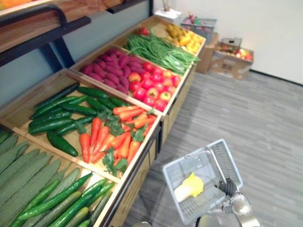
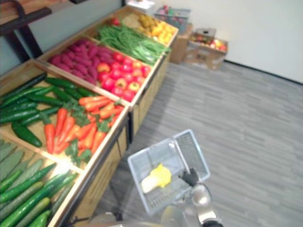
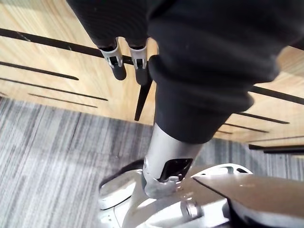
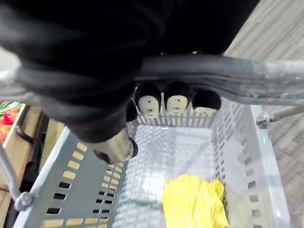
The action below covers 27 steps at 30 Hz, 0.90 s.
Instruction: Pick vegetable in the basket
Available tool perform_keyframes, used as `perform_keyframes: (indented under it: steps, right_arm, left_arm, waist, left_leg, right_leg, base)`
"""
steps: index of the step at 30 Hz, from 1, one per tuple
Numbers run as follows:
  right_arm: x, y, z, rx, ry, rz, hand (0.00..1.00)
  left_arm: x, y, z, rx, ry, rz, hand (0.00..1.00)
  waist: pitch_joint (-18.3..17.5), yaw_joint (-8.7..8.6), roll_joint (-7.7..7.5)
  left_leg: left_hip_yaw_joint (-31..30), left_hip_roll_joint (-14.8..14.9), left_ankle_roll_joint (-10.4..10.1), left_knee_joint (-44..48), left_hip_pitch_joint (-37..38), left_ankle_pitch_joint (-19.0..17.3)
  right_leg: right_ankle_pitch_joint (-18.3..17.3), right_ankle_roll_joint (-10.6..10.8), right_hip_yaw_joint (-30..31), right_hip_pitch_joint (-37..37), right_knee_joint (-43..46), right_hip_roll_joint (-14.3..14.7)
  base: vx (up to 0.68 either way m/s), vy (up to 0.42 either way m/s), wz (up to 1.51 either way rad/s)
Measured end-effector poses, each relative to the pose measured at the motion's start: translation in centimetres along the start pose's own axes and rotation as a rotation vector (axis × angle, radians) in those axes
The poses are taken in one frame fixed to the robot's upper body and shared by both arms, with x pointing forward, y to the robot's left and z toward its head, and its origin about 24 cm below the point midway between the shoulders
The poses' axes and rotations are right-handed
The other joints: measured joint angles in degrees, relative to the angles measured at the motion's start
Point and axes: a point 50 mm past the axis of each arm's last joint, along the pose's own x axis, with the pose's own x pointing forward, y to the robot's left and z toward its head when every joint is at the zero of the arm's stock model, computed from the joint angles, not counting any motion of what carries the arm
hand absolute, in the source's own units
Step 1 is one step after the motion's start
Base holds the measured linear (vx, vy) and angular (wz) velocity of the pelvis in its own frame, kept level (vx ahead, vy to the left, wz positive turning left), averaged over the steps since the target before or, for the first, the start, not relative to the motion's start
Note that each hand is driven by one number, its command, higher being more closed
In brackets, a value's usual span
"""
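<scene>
My right hand point(image 1: 228, 186) is low on my right, its fingers point(image 4: 178, 103) curled round the handle point(image 4: 266, 78) of the grey basket point(image 1: 227, 158), which hangs from them over the striped grey floor point(image 1: 246, 113). A yellow vegetable point(image 1: 191, 185) lies on the basket's bottom, near one end wall. My left hand point(image 3: 199, 71) hangs by the wooden front of the stand point(image 3: 57, 61); the fingers point(image 3: 117, 66) that show are loose and hold nothing. To my left on the stand, the nearest bin holds pale and bright green cucumbers point(image 1: 28, 179). The next holds dark cucumbers point(image 1: 57, 116) beside a heap of carrots point(image 1: 113, 137) with green tops. Beyond lie purple sweet potatoes point(image 1: 111, 71) next to red apples point(image 1: 154, 85), then green beans point(image 1: 158, 49) and yellow fruit point(image 1: 184, 38). Farthest off, a cardboard box point(image 1: 232, 59) of produce stands on the floor by the wall.
</scene>
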Motion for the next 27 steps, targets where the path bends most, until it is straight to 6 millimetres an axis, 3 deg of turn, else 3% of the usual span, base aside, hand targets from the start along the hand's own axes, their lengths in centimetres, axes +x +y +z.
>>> perform_keyframes:
  steps: [1,4,6,7,8,9,10,11,13,14,15,16,17,20,25,27]
  right_arm:
    - [0.0,-0.2,-0.1,0.007,0.006,-0.009,1.00]
    - [-0.2,-1.5,-1.3,0.052,0.059,-0.068,1.00]
    - [-0.5,-1.9,-2.8,0.083,0.125,-0.104,1.00]
    - [-0.7,-1.9,-3.3,0.092,0.146,-0.107,1.00]
    - [-1.2,-1.6,-4.4,0.124,0.193,-0.114,1.00]
    - [-1.5,-2.3,-5.5,0.162,0.241,-0.156,1.00]
    - [-1.7,-2.9,-5.9,0.165,0.255,-0.183,1.00]
    - [-1.8,-3.9,-6.3,0.151,0.272,-0.208,1.00]
    - [-1.7,-4.3,-6.6,0.164,0.291,-0.222,1.00]
    - [-2.1,-4.3,-7.3,0.185,0.324,-0.231,1.00]
    - [-2.2,-4.3,-7.8,0.200,0.343,-0.241,1.00]
    - [-2.6,-4.2,-8.4,0.239,0.373,-0.258,1.00]
    - [-2.9,-4.1,-9.0,0.257,0.399,-0.268,1.00]
    - [-3.2,-3.9,-9.2,0.260,0.412,-0.265,1.00]
    - [-3.3,-3.4,-9.3,0.267,0.415,-0.256,1.00]
    - [-3.5,-2.8,-9.4,0.282,0.422,-0.247,1.00]
  left_arm:
    - [0.0,0.1,0.4,-0.008,-0.012,0.005,0.00]
    - [0.2,0.2,1.5,-0.032,-0.053,0.027,0.00]
    - [0.3,0.9,2.5,-0.056,-0.096,0.066,0.00]
    - [0.3,1.1,2.6,-0.061,-0.102,0.076,0.00]
    - [0.4,1.5,2.5,-0.065,-0.106,0.090,0.00]
    - [0.3,0.3,2.7,-0.108,-0.091,0.061,0.00]
    - [0.1,-0.5,2.8,-0.133,-0.090,0.042,0.00]
    - [-0.2,-1.8,3.0,-0.161,-0.085,0.014,0.00]
    - [-0.1,-1.5,2.9,-0.184,-0.076,0.027,0.00]
    - [-0.1,-1.2,2.7,-0.237,-0.058,0.042,0.00]
    - [0.0,-1.0,2.6,-0.247,-0.052,0.051,0.00]
    - [0.1,-0.7,2.6,-0.262,-0.046,0.072,0.00]
    - [0.1,-0.6,2.5,-0.259,-0.038,0.080,0.00]
    - [0.0,-0.9,1.8,-0.251,-0.002,0.077,0.00]
    - [-0.1,-1.0,0.7,-0.239,0.044,0.074,0.00]
    - [0.0,-0.7,0.6,-0.237,0.046,0.083,0.00]
  waist:
    - [0.08,-0.35,0.16]
    - [0.12,-0.64,0.42]
    - [-0.60,-0.49,-0.70]
    - [-0.94,-0.43,-0.96]
    - [-2.20,-0.65,-2.47]
    - [-2.64,-0.98,0.64]
    - [-3.59,-0.93,2.29]
    - [-4.12,-0.55,3.94]
    - [-4.37,-0.72,4.57]
    - [-4.51,-1.07,4.82]
    - [-4.49,-1.17,4.78]
    - [-4.35,-1.27,4.35]
    - [-4.27,-1.25,4.26]
    - [-4.04,-1.41,3.84]
    - [-4.29,-1.14,3.85]
    - [-4.26,-1.23,2.74]
  left_leg:
    - [-2.57,0.44,-0.02,0.01,0.42,0.01]
    - [-8.67,0.94,-1.72,0.56,0.37,-0.64]
    - [-14.47,1.42,-6.08,1.12,-0.16,-2.80]
    - [-16.39,1.72,-7.37,1.17,-0.45,-3.45]
    - [-19.92,1.95,-10.14,2.09,-1.26,-4.97]
    - [-24.49,5.39,-11.23,2.52,-2.46,-5.47]
    - [-25.59,6.77,-11.10,2.47,-3.59,-5.00]
    - [-26.13,8.41,-11.42,1.82,-5.22,-1.99]
    - [-28.29,9.60,-13.40,-0.96,-7.37,5.16]
    - [-28.71,10.34,-12.96,-2.53,-8.98,9.14]
    - [-28.12,10.62,-12.38,-3.41,-9.57,11.19]
    - [-24.21,11.11,-10.73,-5.29,-10.27,15.61]
    - [-17.21,11.59,-9.02,-5.10,-11.65,17.35]
    - [0.86,11.11,-8.23,-2.56,-11.58,15.80]
    - [2.68,9.44,-8.92,-9.51,-8.95,15.27]
    - [3.05,8.04,-8.88,-10.66,-8.68,15.28]
  right_leg:
    - [-0.84,-1.40,0.03,-0.76,-7.03,1.37]
    - [0.26,-0.47,7.54,-0.50,-27.51,2.63]
    - [1.70,1.77,15.86,-0.69,-36.36,1.45]
    - [1.72,1.77,17.29,-0.57,-36.47,1.24]
    - [4.26,5.19,17.74,-0.17,-35.49,1.08]
    - [2.52,4.29,12.35,0.37,-33.02,2.94]
    - [1.96,3.41,10.54,0.10,-32.85,3.87]
    - [1.22,2.10,7.91,-0.07,-32.79,4.99]
    - [0.86,0.40,3.29,0.48,-32.67,5.45]
    - [0.38,-0.47,-0.83,1.92,-32.84,5.19]
    - [0.12,-0.93,-3.11,2.88,-33.26,5.07]
    - [-0.12,-1.84,-6.93,4.52,-34.37,4.88]
    - [-0.03,-2.79,-10.52,6.15,-35.64,4.55]
    - [-0.18,-3.31,-15.45,9.84,-37.73,4.24]
    - [0.84,-1.64,-16.99,11.21,-40.88,5.46]
    - [1.81,-0.97,-14.83,11.24,-42.44,5.06]
  base:
    - [0.28,-0.209,1.21]
    - [0.25,-0.257,1.29]
    - [0.24,-0.398,1.42]
    - [0.14,-0.426,1.40]
    - [0.16,-0.590,1.54]
    - [0.19,-0.713,1.49]
    - [0.21,-0.639,1.23]
    - [0.18,-0.476,0.73]
    - [0.12,-0.411,1.17]
    - [0.09,-0.359,1.50]
    - [0.10,-0.279,1.63]
    - [0.10,-0.221,1.58]
    - [0.09,-0.193,1.47]
    - [0.04,-0.096,0.95]
    - [-0.04,0.054,0.23]
    - [-0.03,0.118,-0.04]
